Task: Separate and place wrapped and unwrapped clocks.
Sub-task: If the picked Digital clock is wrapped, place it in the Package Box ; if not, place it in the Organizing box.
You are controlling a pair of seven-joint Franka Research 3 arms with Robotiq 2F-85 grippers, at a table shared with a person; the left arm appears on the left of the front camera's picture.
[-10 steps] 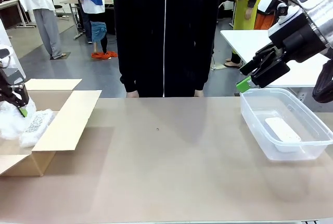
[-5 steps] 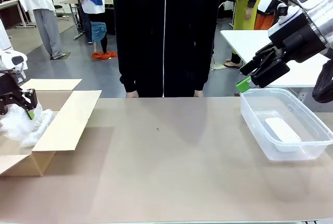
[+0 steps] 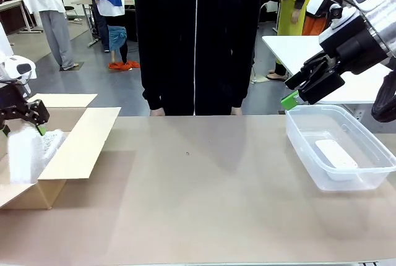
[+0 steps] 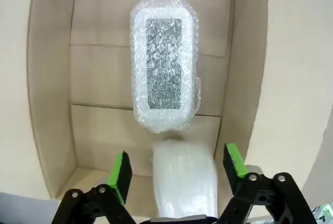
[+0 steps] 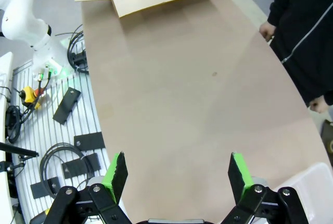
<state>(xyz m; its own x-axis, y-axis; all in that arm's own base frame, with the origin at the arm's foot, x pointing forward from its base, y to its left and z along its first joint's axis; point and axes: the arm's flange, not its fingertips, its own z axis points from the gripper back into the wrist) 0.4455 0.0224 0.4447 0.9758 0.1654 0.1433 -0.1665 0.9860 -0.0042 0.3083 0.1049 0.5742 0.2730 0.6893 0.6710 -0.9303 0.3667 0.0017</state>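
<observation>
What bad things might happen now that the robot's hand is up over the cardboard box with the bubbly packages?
1. The left gripper hangs open over the cardboard box. Coming straight down, its fingers might bump the two wrapped clocks, one flat on the box floor, another right below the gripper.
2. The box flap leans out over the table; the arm could catch it and shove the box.
3. The right gripper sits well above the clear tub rim and might nudge it only if lowered.

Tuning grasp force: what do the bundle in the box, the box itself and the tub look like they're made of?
Wrapped clock: whitish bubble wrap, dimpled and semi-clear, a dark face showing through; looks soft.
Cardboard box: brown matte corrugated card, with folded flaps and creases.
Tub: clear, glossy plastic, probably rigid; the white clock inside shows through its wall and looks like smooth plastic.
</observation>
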